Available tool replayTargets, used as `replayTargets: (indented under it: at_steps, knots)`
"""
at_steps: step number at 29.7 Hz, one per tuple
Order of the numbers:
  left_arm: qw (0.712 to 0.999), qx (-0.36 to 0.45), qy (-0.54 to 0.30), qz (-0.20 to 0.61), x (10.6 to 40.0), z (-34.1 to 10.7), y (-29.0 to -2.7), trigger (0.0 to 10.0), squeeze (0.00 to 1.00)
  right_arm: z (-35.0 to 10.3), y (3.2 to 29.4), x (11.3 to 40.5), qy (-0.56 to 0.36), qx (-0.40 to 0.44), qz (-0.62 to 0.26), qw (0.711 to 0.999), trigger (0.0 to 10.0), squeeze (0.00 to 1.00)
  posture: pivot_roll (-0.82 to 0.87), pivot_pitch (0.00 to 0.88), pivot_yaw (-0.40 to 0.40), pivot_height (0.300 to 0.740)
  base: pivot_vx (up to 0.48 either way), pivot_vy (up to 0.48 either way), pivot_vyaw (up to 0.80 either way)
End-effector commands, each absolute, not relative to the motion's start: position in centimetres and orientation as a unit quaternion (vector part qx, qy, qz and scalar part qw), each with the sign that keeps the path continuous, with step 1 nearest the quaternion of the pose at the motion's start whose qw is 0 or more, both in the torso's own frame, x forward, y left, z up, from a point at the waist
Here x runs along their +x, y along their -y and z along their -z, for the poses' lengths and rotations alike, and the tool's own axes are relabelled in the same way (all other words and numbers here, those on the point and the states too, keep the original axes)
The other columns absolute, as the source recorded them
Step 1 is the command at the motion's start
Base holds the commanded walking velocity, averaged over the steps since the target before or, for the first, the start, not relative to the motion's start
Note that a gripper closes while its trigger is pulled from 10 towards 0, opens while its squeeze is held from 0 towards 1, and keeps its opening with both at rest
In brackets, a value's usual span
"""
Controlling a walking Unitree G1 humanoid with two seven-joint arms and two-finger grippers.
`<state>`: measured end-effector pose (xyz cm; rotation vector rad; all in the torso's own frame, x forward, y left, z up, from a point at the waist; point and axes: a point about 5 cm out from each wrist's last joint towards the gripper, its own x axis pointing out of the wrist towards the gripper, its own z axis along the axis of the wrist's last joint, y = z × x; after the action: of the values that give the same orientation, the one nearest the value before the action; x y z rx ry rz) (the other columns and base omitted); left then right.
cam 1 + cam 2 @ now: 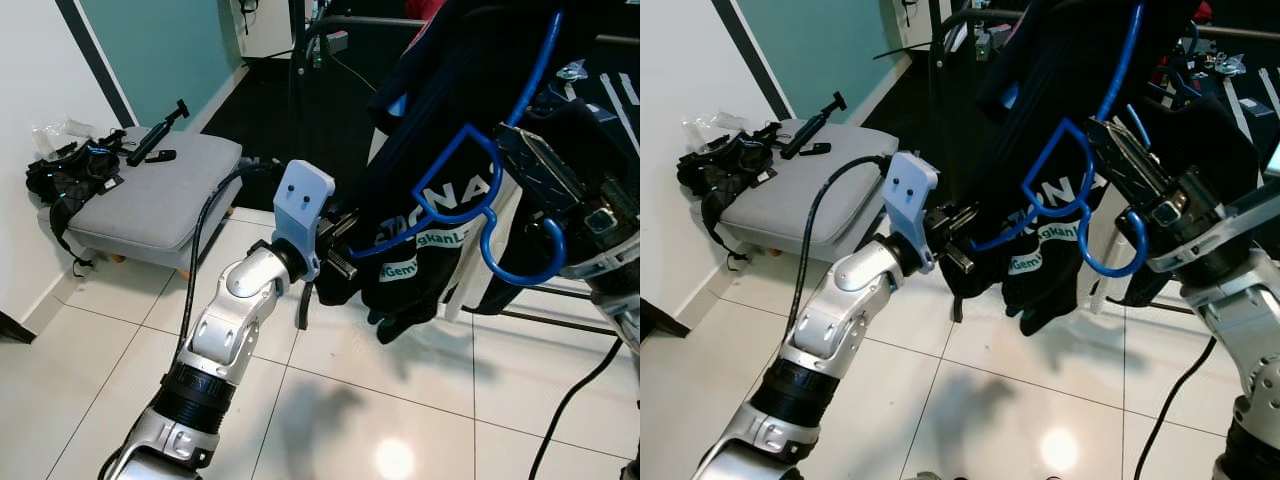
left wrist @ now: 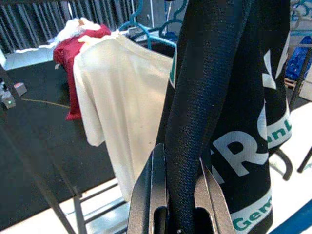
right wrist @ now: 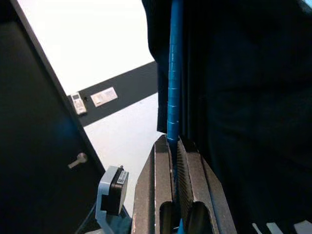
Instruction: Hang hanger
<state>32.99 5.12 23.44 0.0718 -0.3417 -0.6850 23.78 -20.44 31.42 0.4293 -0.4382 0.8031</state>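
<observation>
Left eye view: the right gripper (image 3: 173, 161) clamps the blue hanger (image 1: 470, 180) aloft for hanging, while the left gripper (image 2: 178, 195) pinches the dark shirt (image 1: 420, 130), steadying its drape.

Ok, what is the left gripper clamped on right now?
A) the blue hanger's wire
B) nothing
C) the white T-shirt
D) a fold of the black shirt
D: the left gripper is shut on a fold of the black shirt, while the right gripper holds the blue hanger.
</observation>
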Motion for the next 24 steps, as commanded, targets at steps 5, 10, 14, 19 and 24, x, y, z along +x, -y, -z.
replayTargets:
  at_steps: [5, 10, 14, 19, 24]
  knots:
    - [0.919, 0.072, 0.189, 0.34, 32.7, -23.9, -5.0, 1.5, 0.0, -29.5, 19.1, 24.8, 0.158, 0.2, -0.368, 0.894, 0.0, 0.0, -0.11, 0.219, 0.105, 0.74, 0.0, 0.0, 0.0]
    - [0.904, 0.084, 0.204, 0.366, 32.1, -24.2, -4.1, 10.0, 0.0, -28.6, 18.3, 25.1, 0.139, 0.204, -0.369, 0.896, 0.0, 0.0, -0.11, 0.219, 0.107, 0.74, 0.0, 0.0, 0.0]
    - [0.901, 0.07, 0.204, 0.377, 31.9, -24.1, -3.9, 10.0, 1.0, -28.6, 18.2, 25.1, 0.139, 0.205, -0.369, 0.896, 0.0, 0.0, -0.11, 0.219, 0.108, 0.74, 0.0, 0.0, 0.0]
    - [0.901, 0.074, 0.201, 0.377, 31.9, -24.0, -3.8, 10.0, 0.0, -28.9, 18.3, 25.1, 0.144, 0.203, -0.368, 0.896, 0.0, 0.0, -0.12, 0.22, 0.106, 0.74, 0.0, 0.0, 0.0]
    - [0.902, 0.075, 0.2, 0.375, 31.9, -23.9, -3.8, 10.0, 0.0, -28.9, 18.3, 25.1, 0.147, 0.201, -0.366, 0.896, 0.0, 0.0, -0.12, 0.22, 0.106, 0.74, 0.0, 0.0, 0.0]
